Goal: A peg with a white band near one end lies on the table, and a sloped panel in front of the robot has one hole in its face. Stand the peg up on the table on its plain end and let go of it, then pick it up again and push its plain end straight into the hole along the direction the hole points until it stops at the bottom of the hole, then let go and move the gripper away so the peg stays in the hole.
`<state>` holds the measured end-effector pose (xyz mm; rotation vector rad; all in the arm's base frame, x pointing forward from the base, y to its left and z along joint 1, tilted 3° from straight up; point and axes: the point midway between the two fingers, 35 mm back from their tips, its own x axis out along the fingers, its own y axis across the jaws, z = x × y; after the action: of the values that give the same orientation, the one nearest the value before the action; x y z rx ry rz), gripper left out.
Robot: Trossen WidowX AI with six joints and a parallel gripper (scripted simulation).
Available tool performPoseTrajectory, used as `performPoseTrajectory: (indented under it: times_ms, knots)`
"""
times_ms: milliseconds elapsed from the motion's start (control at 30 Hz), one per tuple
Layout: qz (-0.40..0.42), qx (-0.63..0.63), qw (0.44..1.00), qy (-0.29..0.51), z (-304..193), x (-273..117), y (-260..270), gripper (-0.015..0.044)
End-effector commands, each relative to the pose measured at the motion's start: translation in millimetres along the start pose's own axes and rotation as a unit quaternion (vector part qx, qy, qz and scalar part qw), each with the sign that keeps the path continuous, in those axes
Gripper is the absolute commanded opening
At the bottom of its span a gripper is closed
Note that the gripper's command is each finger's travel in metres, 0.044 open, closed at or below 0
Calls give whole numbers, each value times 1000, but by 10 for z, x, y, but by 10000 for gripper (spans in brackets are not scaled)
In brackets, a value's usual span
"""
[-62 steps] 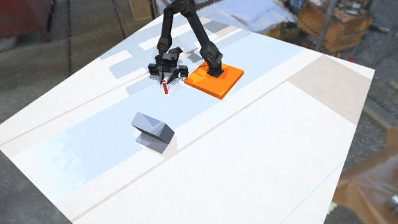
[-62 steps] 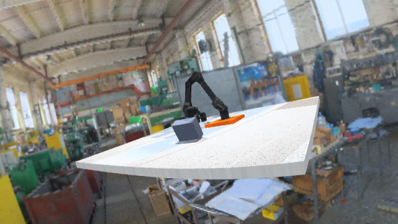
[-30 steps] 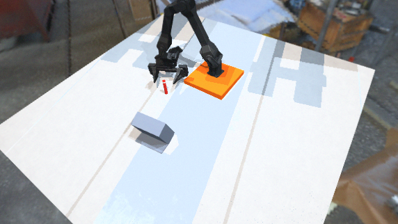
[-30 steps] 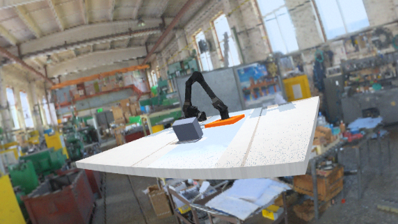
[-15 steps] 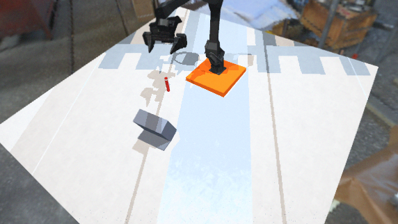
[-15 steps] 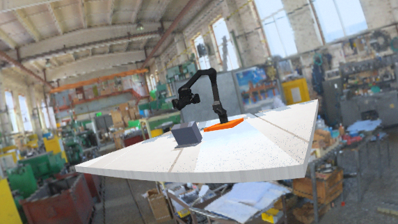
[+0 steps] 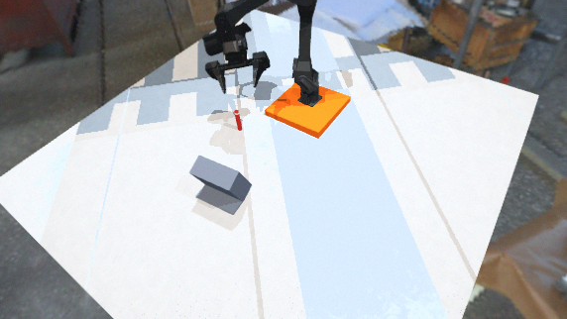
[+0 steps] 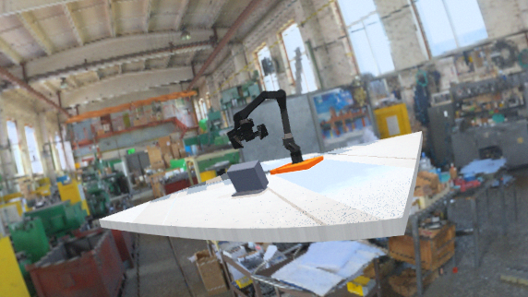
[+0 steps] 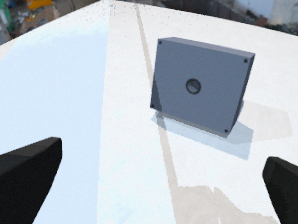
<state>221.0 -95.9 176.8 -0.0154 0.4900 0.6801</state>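
Red peg (image 7: pixel 239 121) with 1 white band, upright

Wears matte blk all over the arm (image 7: pixel 304 34) (image 8: pixel 283 114), upper ctr. of top frame, w/ slim straight links and chunky rounded joints. Ends in a blk gripper (image 7: pixel 240 89) (image 8: pixel 251 142) (image 9: pixel 166 157) w/ two tapering fingers (image 7: pixel 259 70) (image 8: pixel 235 141), smooth and faceted, w/ blunt tips, in lower corners of wrist frame. Stands on a flat, four-sided, bright orange base plate (image 7: pixel 297 118) (image 8: pixel 314 162), just R of ctr. in top frame, w/ darker orange edges.
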Motion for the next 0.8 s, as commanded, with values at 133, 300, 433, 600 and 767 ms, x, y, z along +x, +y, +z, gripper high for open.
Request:
performPoseTrajectory:
  times_ms: [133,300,433,600,767]
  knots:
    - [38,20,992,119,-142,129,32,440]
    - [48,32,978,200,-242,183,35,440]
    - [46,37,963,263,-308,208,18,440]
    - [30,41,939,341,-370,222,-27,440]
    - [0,39,910,412,-397,222,-97,440]
